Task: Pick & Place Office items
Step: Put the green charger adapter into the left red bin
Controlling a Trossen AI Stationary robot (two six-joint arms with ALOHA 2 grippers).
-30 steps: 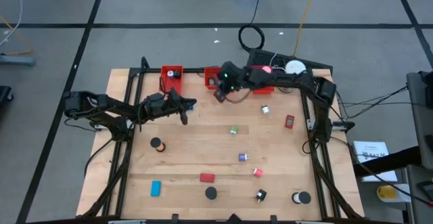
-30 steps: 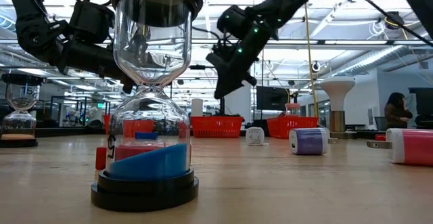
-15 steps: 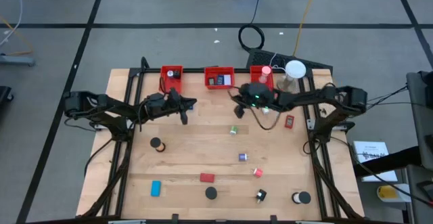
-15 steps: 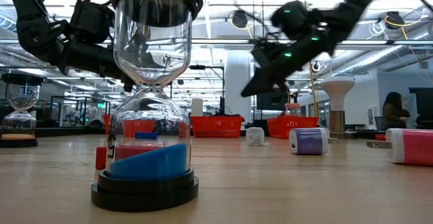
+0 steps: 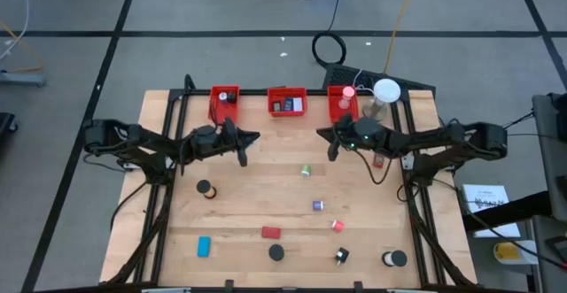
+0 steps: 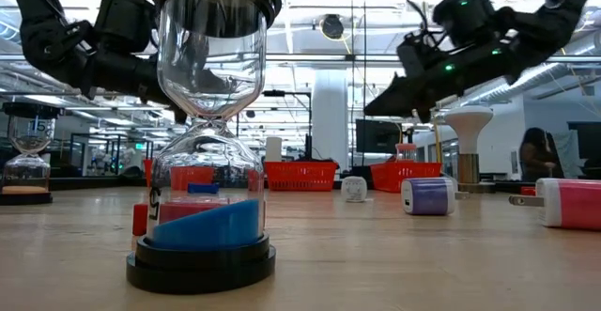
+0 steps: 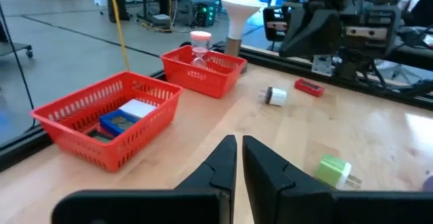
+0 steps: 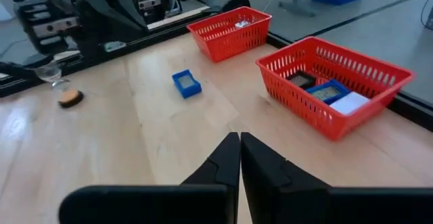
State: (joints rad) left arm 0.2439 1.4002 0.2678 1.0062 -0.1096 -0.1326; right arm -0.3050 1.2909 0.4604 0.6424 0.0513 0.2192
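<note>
Wooden surface [image 5: 257,196] carries the office items, scattered across its middle and near parts. In the high view: a black disc [image 5: 205,188] toward the left side, a green bit [image 5: 306,171] near the centre, a purple bit [image 5: 318,205] nearer the front, a pink bit [image 5: 337,226] just in front and to the right of it, a red block [image 5: 271,233], a blue block [image 5: 204,246], a second black disc [image 5: 277,253], a black clip [image 5: 342,257] and a black-and-white round item [image 5: 396,259] along the front.

Three red bins stand in a row at the far edge: the left bin [image 5: 224,104], the middle bin [image 5: 287,102] and the right bin [image 5: 343,103]. The middle bin holds a blue item and a white item. A white round lamp [image 5: 385,91] stands beside the right bin.

Left gripper [image 5: 242,148] hangs above the surface in front of the left bin. Its jaws are clenched, with the fingers [image 7: 226,158] nearly touching and nothing between them.

Right gripper [image 5: 333,144] hangs above the surface in front of the right bin, well clear of the green bit. Its jaws are clenched and hold nothing; the right wrist view shows the fingers [image 8: 226,156] pressed together.

The low view shows an hourglass [image 6: 207,132] with blue sand standing close to the camera.
</note>
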